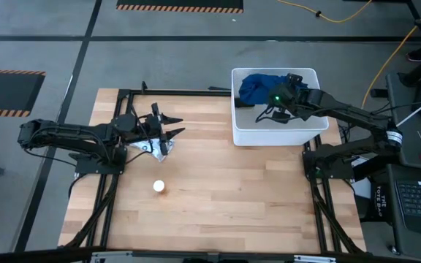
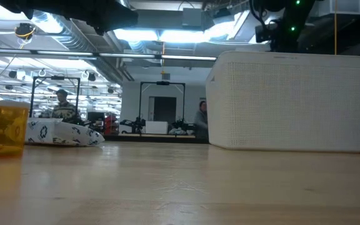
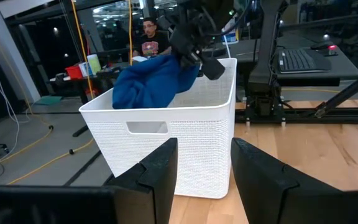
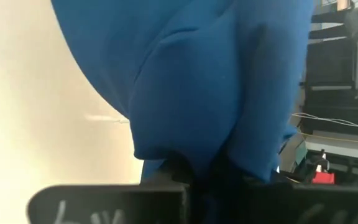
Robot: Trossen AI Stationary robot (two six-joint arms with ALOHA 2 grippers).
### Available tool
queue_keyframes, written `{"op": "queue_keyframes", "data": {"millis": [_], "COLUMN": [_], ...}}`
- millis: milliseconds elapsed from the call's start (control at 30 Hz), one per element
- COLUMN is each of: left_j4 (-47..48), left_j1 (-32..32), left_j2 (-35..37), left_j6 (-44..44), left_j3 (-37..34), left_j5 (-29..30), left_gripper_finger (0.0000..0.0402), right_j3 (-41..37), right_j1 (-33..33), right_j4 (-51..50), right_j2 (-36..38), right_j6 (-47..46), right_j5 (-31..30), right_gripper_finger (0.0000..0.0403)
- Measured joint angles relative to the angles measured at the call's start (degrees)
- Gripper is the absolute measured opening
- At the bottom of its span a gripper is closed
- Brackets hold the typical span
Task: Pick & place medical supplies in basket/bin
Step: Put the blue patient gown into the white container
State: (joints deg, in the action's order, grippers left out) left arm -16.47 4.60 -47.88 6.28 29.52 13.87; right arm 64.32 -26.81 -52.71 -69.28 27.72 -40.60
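Jaws of the right gripper [image 1: 271, 111] are pinching the dark-blue cloth [image 1: 256, 86] inside the white tub [image 1: 278, 134]; we are seeing the left gripper [image 1: 175, 124] gaping, empty, over the table [image 1: 232, 190].

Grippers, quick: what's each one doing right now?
Left gripper: open, holding nothing, above the white packet.
Right gripper: over the white tub, shut on the blue cloth.

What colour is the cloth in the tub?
Dark blue. The cloth shows best in the left wrist view, bunched in the white tub.
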Motion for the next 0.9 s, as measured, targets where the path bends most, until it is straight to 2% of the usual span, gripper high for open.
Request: {"op": "queue_keyframes", "data": {"millis": [133,267,600,900], "left_j4": [0.01,0.0,0.0,0.0], "left_j1": [0.0,0.0,0.02,0.0], "left_j2": [0.0,0.0,0.0,0.0], "left_j6": [0.0,0.0,-0.02,0.0], "left_j3": [-0.02,-0.02,-0.02,0.0], "left_j5": [0.0,0.0,0.0,0.0], "left_gripper_finger": [0.0143,0.0143,0.0143,0.0143], "right_j3": [-1.85,-3.47,-3.9,-3.9], "right_j1": [-1.53,-3.17,-6.11,-8.93], "right_j4": [3.52,5.6,5.32,4.41], "right_j2": [0.0,0.0,-0.29,-4.4], "right_j6": [1.25,1.5,5.53,8.97], "right_j5": [0.49,4.12,5.05,10.95], "right_gripper_finger": [0.0032,0.0032,0.0032,0.0032]}}
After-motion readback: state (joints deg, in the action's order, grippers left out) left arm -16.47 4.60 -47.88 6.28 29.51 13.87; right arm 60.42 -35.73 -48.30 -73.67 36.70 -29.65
